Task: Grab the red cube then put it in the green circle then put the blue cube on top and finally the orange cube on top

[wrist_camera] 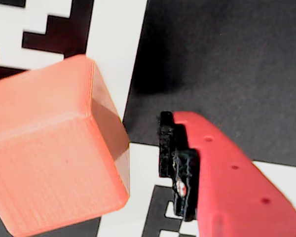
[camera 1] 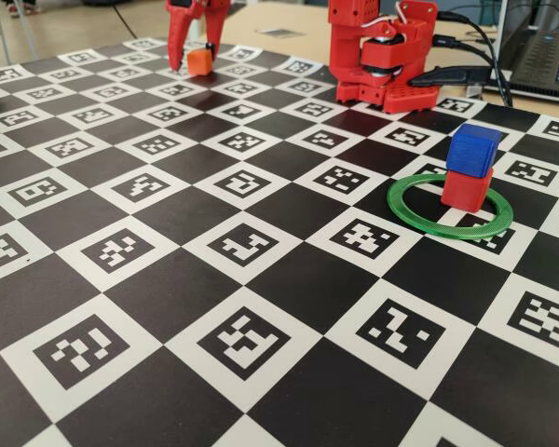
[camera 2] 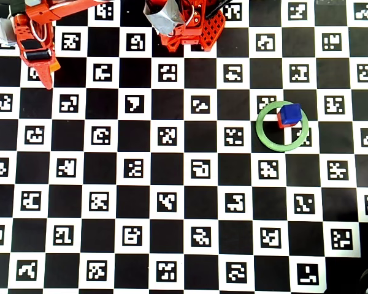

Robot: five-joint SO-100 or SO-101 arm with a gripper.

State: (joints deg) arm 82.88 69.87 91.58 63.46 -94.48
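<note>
The red two-finger claw (camera 1: 194, 58) stands with its fingers spread to either side of the small bright orange plastic cube (camera 1: 199, 61) at the far left of the checkered board in the fixed view, and it has not closed on the cube. In the wrist view one red finger with a black ridged pad (wrist_camera: 180, 168) sits just beside the cube's right face, with a strip of board visible between them; the other finger is out of frame. The orange cube (wrist_camera: 54, 148) fills the left of that view, matte, with fine layered lines and softly rounded edges, resting on the board across a white square and a black one. In the overhead view the arm covers part of the cube.

Well apart, to the right in the fixed view, the thin flat green plastic ring (camera 1: 419, 216) lies on the black-and-white marker-printed board (camera 1: 261, 307). Inside it, towards its far edge, the small matte red plastic cube (camera 1: 466, 188) sits with the small deep-blue plastic cube (camera 1: 473, 149) stacked on top, turned slightly askew. The arm's red base (camera 1: 382, 56) stands at the board's far edge.
</note>
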